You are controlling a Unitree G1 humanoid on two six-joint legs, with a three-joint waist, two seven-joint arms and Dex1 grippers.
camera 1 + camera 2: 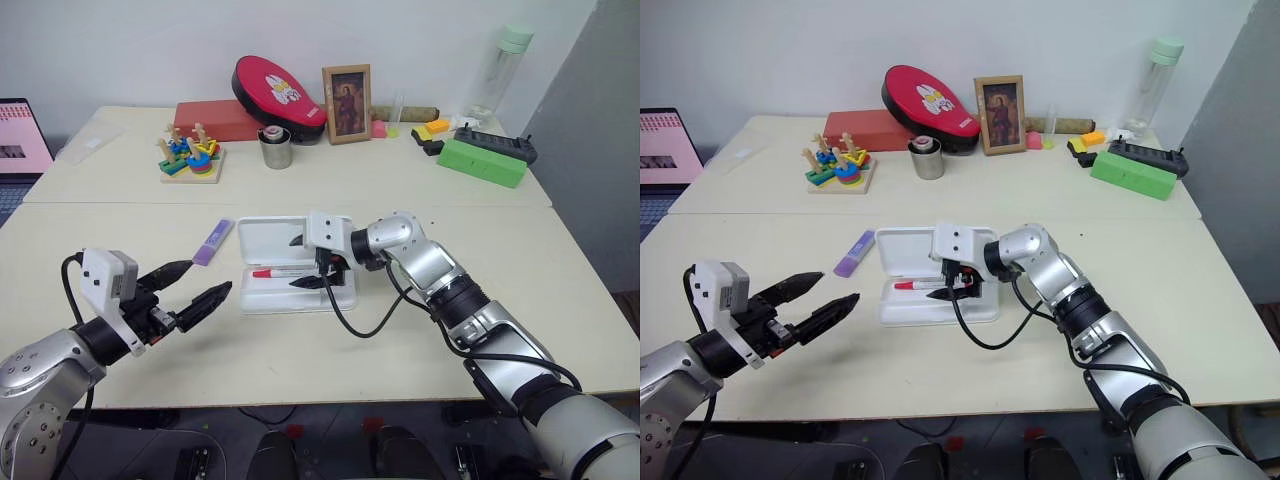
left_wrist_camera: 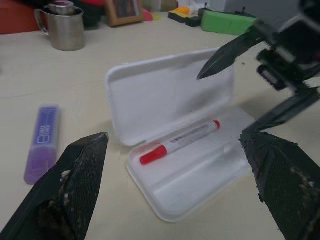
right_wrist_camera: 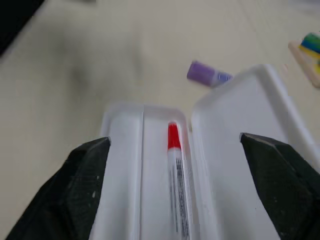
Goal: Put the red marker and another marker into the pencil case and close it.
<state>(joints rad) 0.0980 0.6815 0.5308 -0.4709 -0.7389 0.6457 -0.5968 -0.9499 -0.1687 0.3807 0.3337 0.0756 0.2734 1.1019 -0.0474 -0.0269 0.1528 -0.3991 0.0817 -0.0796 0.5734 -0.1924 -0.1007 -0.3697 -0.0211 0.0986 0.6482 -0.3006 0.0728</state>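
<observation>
You have one case [image 1: 275, 245], one red marker [image 1: 283, 271] and one purple marker [image 1: 213, 241] on the worktop [image 1: 300, 180]. The case is a white plastic box with rounded corners, smooth and slightly glossy, lying open: its lid lies flat beside the shallow tray, joined along the hinge. The red marker lies lengthwise in the tray, a slim white round barrel with printed text, a red cap and a red end. It sits just below and between your right fingers [image 1: 303, 240], which stand wide apart over the case, one tip above the lid and the other above the tray; they hold nothing. Each finger is black, tapering to a point, with a rough, scuffed surface.

The purple marker is short, flat and chunky, lavender with a paler end, lying on the bare worktop just outside the lid's short edge, apart from the case. It lies beyond your left fingers [image 1: 172, 270], near the far one's tip. Those two are spread wide as well and empty, pointing level toward the case from its short end, clear of the worktop.
</observation>
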